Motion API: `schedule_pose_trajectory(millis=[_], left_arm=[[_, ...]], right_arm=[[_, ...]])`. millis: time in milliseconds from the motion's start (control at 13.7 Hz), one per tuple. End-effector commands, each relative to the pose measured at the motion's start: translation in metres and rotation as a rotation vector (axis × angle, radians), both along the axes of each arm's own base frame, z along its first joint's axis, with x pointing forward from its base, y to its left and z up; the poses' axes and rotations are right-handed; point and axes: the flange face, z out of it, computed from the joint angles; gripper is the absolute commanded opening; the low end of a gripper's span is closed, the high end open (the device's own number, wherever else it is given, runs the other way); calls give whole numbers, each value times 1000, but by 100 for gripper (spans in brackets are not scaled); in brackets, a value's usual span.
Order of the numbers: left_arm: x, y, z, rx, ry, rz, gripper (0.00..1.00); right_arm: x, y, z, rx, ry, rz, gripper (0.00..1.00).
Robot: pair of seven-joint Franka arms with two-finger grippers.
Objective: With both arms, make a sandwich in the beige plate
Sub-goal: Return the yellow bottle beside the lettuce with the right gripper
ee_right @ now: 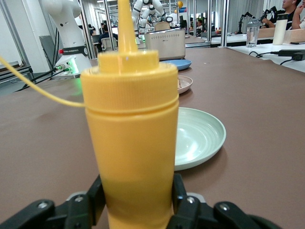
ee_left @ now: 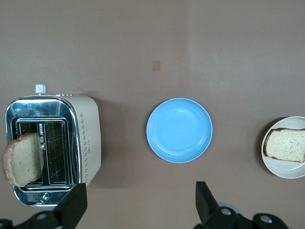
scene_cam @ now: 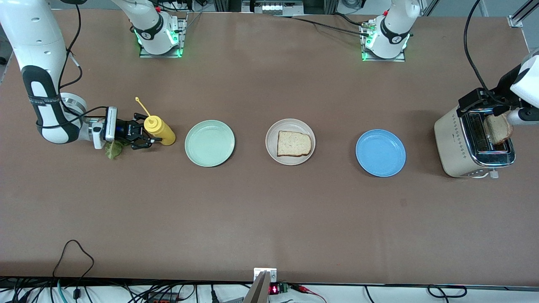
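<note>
The beige plate (scene_cam: 271, 147) lies mid-table with one bread slice (scene_cam: 294, 144) on it; the left wrist view shows this plate (ee_left: 271, 164) and slice (ee_left: 286, 144) too. A second bread slice (scene_cam: 498, 129) sticks up, tilted, from the toaster (scene_cam: 454, 147) at the left arm's end. My left gripper (ee_left: 139, 191) hangs open and empty high over the table beside the toaster (ee_left: 86, 138). My right gripper (scene_cam: 150, 134) is low at the right arm's end, fingers pressed on both sides of an upright yellow squeeze bottle (ee_right: 131, 124). A green lettuce leaf (scene_cam: 113, 149) lies on the table under that wrist.
A mint-green plate (scene_cam: 209, 143) sits between the yellow bottle (scene_cam: 160, 129) and the beige plate. A blue plate (scene_cam: 380, 152) lies between the beige plate and the toaster. Both are bare.
</note>
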Motion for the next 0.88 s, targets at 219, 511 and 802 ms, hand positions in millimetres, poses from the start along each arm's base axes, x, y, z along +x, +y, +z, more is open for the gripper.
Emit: schedule_pose_trajectory(millis=[219, 511, 802], left_arm=[[-3, 1, 12, -12, -6, -11, 100], [-4, 3, 11, -13, -3, -8, 100], [-4, 4, 11, -13, -3, -6, 100]], right_arm=[[11, 2, 12, 34, -16, -4, 100], [37, -1, 53, -5, 57, -13, 100], [58, -4, 119, -91, 155, -12, 100]])
